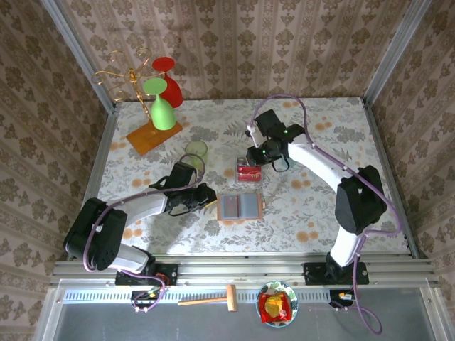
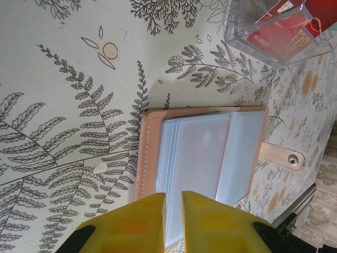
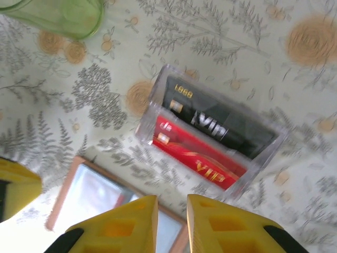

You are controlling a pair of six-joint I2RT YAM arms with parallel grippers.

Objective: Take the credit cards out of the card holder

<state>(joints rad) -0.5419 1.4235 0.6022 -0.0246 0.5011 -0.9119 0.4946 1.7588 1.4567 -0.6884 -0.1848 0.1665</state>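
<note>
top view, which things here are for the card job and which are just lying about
Job: card holder, open; credit cards, in the clear box and the holder.
Lying about: gold rack, red glass, green glass, green cup, hammer, bowl.

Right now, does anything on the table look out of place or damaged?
Nothing stands out. The holder lies open and flat, a reddish card still in one pocket; two cards stand on edge in the clear box.
</note>
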